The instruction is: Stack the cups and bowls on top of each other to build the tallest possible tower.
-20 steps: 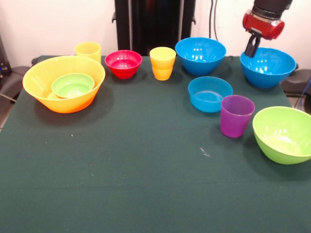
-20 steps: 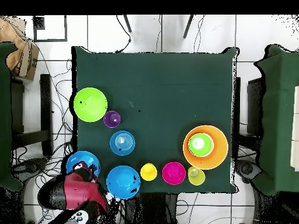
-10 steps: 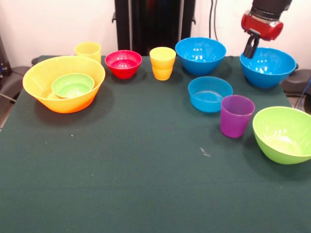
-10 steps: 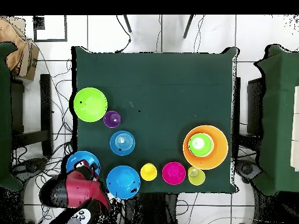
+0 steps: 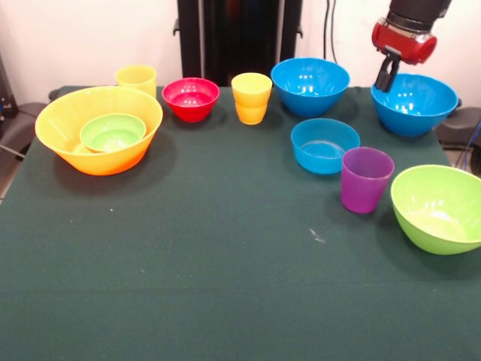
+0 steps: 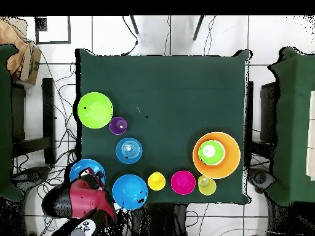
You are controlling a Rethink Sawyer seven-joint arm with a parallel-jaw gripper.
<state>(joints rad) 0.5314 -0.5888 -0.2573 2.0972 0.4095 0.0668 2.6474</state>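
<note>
My gripper (image 5: pixel 386 75) hangs just above the far-left rim of a large blue bowl (image 5: pixel 415 104) at the table's far right corner; in the overhead view the gripper (image 6: pixel 92 179) covers part of that bowl (image 6: pixel 87 171). A second large blue bowl (image 5: pixel 310 86) stands left of it. In front lie a shallow blue bowl (image 5: pixel 325 145), a purple cup (image 5: pixel 366 179) and a lime green bowl (image 5: pixel 440 208). The tower is an orange-yellow bowl (image 5: pixel 68 120) holding a small green bowl (image 5: pixel 113 132). A red bowl (image 5: pixel 191 98) and two yellow cups (image 5: pixel 252 98) (image 5: pixel 136 77) stand along the back.
The dark green table (image 5: pixel 225 271) ends close behind the back row of bowls. Chairs (image 6: pixel 24 123) and floor cables surround the table in the overhead view.
The gripper has moved slightly sideways above the blue bowl's rim. No bowl or cup has moved.
</note>
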